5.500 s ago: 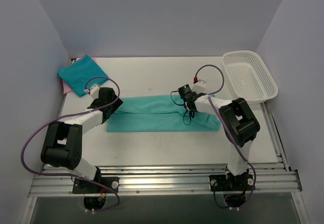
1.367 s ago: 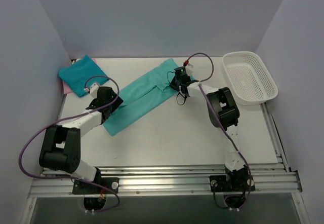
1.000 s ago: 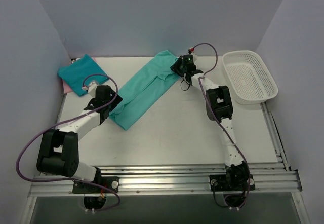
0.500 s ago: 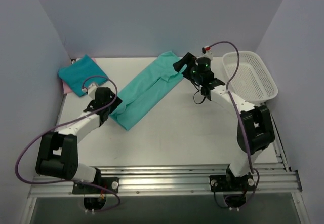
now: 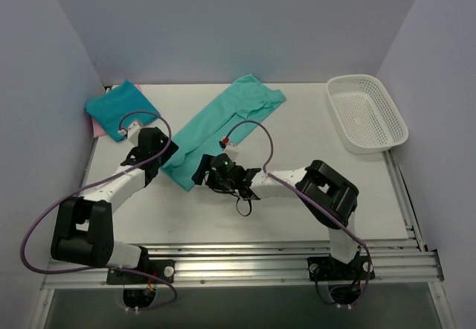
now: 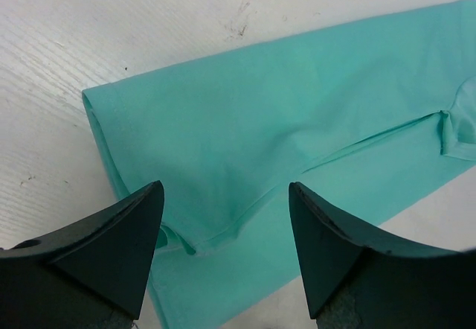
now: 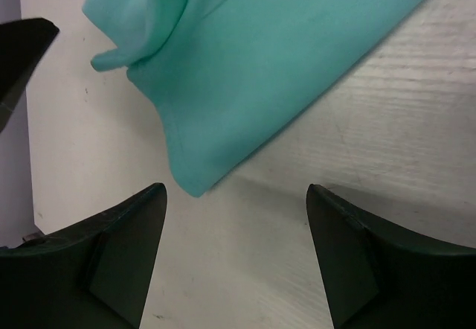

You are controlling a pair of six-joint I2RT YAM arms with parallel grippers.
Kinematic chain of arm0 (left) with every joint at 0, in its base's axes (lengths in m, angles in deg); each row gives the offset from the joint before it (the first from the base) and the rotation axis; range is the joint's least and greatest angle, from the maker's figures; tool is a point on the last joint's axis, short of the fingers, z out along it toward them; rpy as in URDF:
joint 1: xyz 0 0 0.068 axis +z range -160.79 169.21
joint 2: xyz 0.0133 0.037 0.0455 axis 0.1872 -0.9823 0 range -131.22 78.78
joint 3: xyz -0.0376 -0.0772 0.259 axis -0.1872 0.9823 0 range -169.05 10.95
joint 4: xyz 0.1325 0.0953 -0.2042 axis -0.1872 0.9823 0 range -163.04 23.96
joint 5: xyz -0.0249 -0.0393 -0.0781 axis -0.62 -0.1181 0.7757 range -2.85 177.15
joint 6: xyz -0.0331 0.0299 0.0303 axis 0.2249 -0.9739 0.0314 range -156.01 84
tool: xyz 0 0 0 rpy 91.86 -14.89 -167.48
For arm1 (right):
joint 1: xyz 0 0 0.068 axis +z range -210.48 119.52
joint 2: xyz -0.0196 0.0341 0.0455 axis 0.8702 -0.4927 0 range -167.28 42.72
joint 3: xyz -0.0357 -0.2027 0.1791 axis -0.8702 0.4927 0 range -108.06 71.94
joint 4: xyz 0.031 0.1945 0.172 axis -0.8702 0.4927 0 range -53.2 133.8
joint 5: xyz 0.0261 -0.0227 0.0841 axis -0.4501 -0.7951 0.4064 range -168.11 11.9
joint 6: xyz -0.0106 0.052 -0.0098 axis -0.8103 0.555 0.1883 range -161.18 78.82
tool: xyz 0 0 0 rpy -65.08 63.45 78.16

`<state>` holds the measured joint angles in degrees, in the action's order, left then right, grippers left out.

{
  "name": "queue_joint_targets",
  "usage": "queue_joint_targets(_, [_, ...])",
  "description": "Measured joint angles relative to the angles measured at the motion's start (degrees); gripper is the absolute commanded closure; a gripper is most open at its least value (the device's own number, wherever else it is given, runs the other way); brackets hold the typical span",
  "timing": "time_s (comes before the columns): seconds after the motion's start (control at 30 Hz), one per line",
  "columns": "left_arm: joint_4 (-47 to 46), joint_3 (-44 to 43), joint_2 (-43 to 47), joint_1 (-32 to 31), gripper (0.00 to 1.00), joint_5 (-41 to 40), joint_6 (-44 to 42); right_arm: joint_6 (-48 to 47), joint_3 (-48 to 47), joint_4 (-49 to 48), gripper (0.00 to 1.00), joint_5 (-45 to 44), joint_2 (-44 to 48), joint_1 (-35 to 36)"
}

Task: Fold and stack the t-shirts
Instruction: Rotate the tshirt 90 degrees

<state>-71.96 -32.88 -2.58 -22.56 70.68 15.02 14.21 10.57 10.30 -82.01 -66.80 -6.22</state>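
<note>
A teal t-shirt (image 5: pixel 223 124), folded into a long strip, lies diagonally from the table's middle left to the back centre. My left gripper (image 5: pixel 164 152) stands open over its near end, with the cloth (image 6: pixel 282 113) below the fingers and nothing pinched between them (image 6: pixel 224 199). My right gripper (image 5: pixel 201 176) is open and low just beside the strip's near corner (image 7: pixel 190 186); bare table lies between its fingertips (image 7: pixel 236 195). Another teal t-shirt (image 5: pixel 119 109) sits folded at the back left on a pink one (image 5: pixel 95 127).
A white mesh basket (image 5: pixel 368 113) stands at the back right. The purple walls close in at left, back and right. The right arm stretches across the table's front middle (image 5: pixel 290 182). A left finger (image 7: pixel 22 39) shows in the right wrist view.
The right gripper let go of the shirt's far end, swung from the back near the basket to the strip's near corner, and is open. The left arm has barely moved.
</note>
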Motion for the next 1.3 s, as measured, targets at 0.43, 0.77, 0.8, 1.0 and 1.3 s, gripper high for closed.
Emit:
queue_joint_targets(0.43, [0.0,1.6,2.3,2.6,0.23,0.2,0.0,4.5,-9.2,-3.5,0.32,-0.2,-10.6,2.5])
queue_joint_targets(0.77, [0.0,2.2,2.6,4.5,0.23,0.9,-0.1,4.7,-10.0,-3.7,1.0,0.5,-13.3,2.3])
queue_joint_targets(0.8, [0.0,2.2,2.6,4.7,0.23,1.2,-0.1,4.7,-9.3,-4.2,1.0,0.5,-13.3,2.3])
queue_joint_targets(1.0, [0.0,2.3,2.6,5.0,0.23,1.8,-0.1,5.8,-1.6,-9.5,1.0,0.2,-9.7,1.5])
queue_joint_targets(1.3, [-1.9,4.2,2.6,5.1,0.23,4.7,0.7,6.3,15.6,-2.9,1.0,-6.3,6.7,-1.1])
